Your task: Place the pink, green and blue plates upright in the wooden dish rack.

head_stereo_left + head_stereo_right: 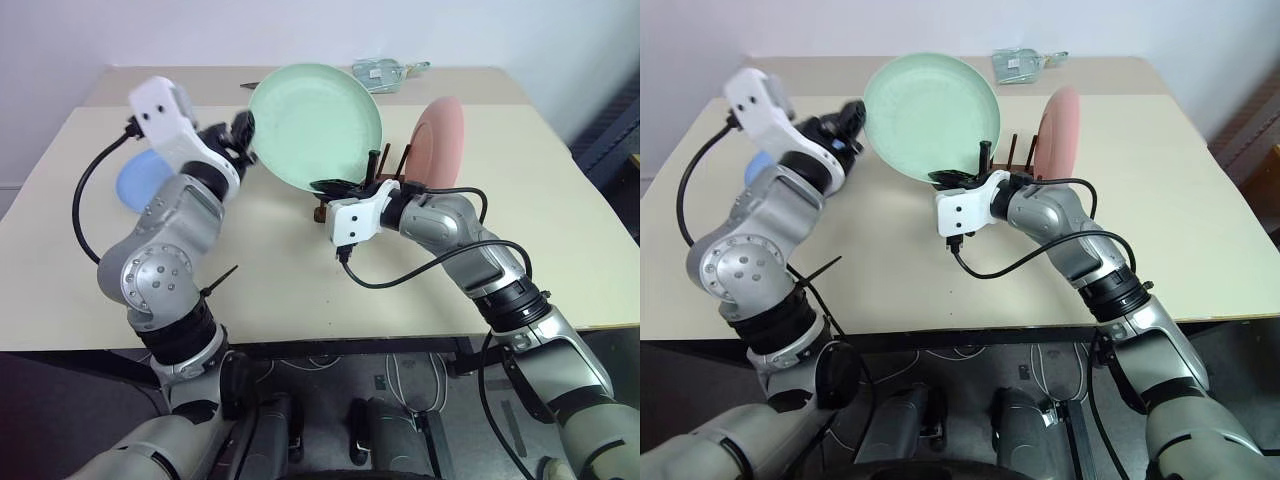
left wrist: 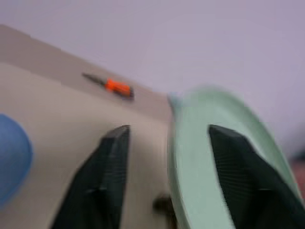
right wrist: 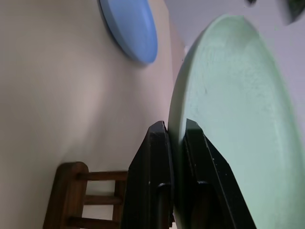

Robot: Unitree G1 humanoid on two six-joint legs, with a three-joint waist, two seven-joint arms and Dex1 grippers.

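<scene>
The pale green plate (image 1: 315, 122) is held upright in the air above the table, just left of the wooden dish rack (image 1: 385, 172). My right gripper (image 3: 175, 124) is shut on the green plate's lower rim. At the plate's left edge, my left gripper (image 2: 169, 129) stands open, one finger on each side of the rim with gaps showing. The pink plate (image 1: 440, 140) stands upright in the rack's right end. Behind my left arm, the blue plate (image 1: 143, 180) lies flat on the table.
An orange-handled screwdriver (image 2: 116, 87) and a clear packet (image 1: 385, 72) lie on the far table behind. The beige table (image 1: 290, 300) has bare room in front of the rack; its front edge runs close to my arms.
</scene>
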